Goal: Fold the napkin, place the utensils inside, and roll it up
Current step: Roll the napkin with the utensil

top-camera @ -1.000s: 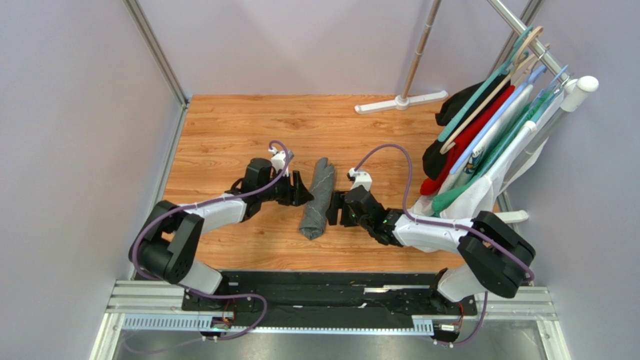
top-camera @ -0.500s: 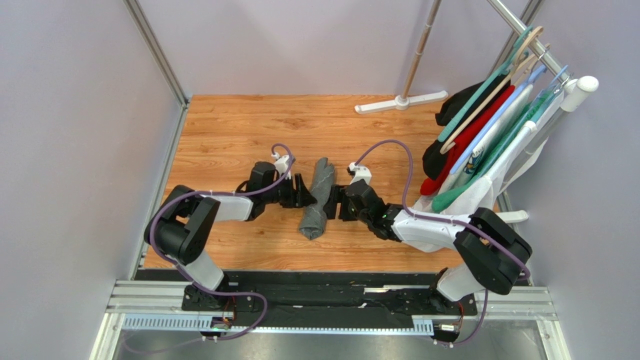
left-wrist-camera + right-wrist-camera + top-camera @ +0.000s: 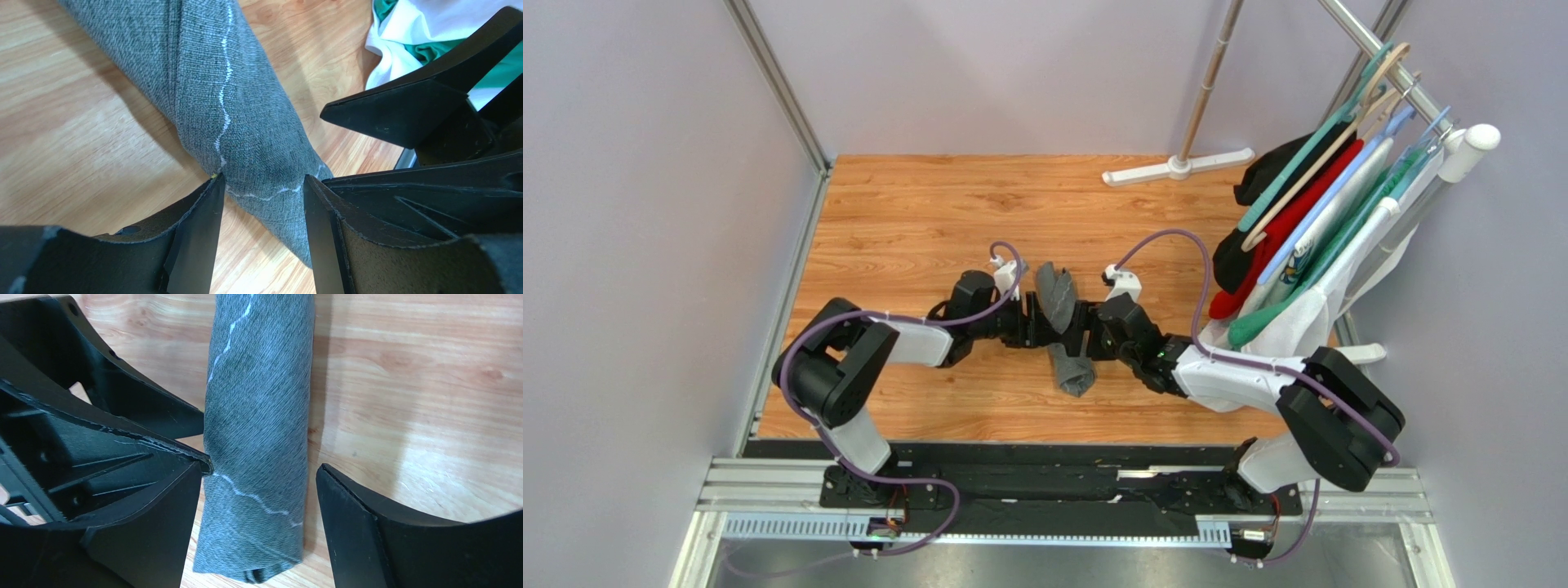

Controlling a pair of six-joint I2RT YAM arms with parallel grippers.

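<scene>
The napkin [image 3: 1064, 333] is a dark grey roll lying tilted on the wooden table, with its near end swung to the right. No utensils show in any view. My left gripper [image 3: 1039, 321] reaches in from the left. In the left wrist view its fingertips [image 3: 209, 196] press both sides of the napkin [image 3: 245, 122] near its tapered end. My right gripper [image 3: 1085, 338] reaches in from the right and straddles the napkin [image 3: 258, 447]. Its left finger touches the cloth and its right finger [image 3: 344, 502] stands clear of it.
A rack of hangers with red, black, teal and white garments [image 3: 1320, 233] stands at the right, and the white cloth hangs close to the right arm. A white stand base [image 3: 1177, 165] lies at the back. Grey walls close in the left and far sides.
Both grippers have shifted a little at the napkin roll. The roll's near end has swung right and it has shifted slightly right.
</scene>
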